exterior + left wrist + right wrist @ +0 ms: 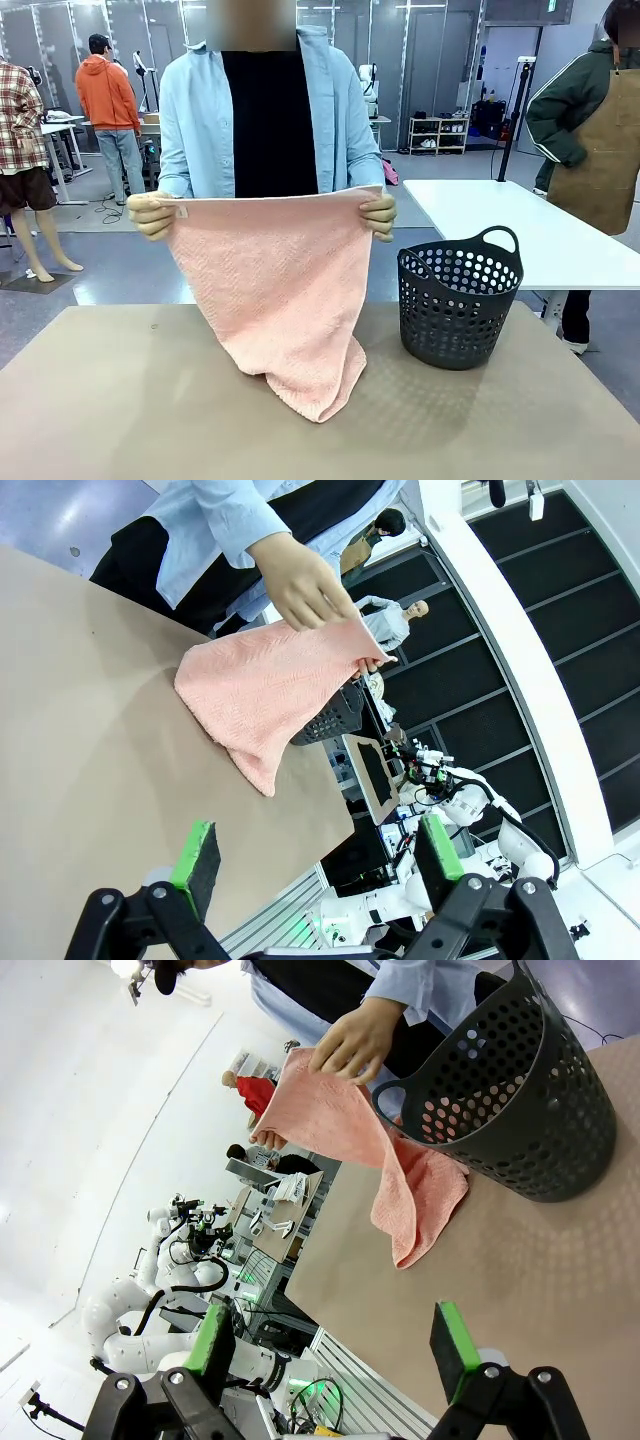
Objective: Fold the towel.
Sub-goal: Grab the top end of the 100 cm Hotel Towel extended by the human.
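Left gripper [315, 848] hangs over the table [100, 400], fingers wide apart, nothing in them. Person is holding the towel [275, 290] up by its top corners, one hand [152, 215] at its 10 o'clock, other hand [379, 215] at 2 o'clock, bottom end bunched on the table. Basket [450, 330] sits at the towel's 3 o'clock, just beside it. Right gripper [332, 1338]: fingers spread too, empty.

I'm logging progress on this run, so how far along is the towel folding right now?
Done: no fold shows yet; the towel hangs spread out. In hand: a person grips its top corners with one hand and the other hand, its lower end bunched on the table. The left gripper and right gripper are open, apart from it. Left: all the folding.
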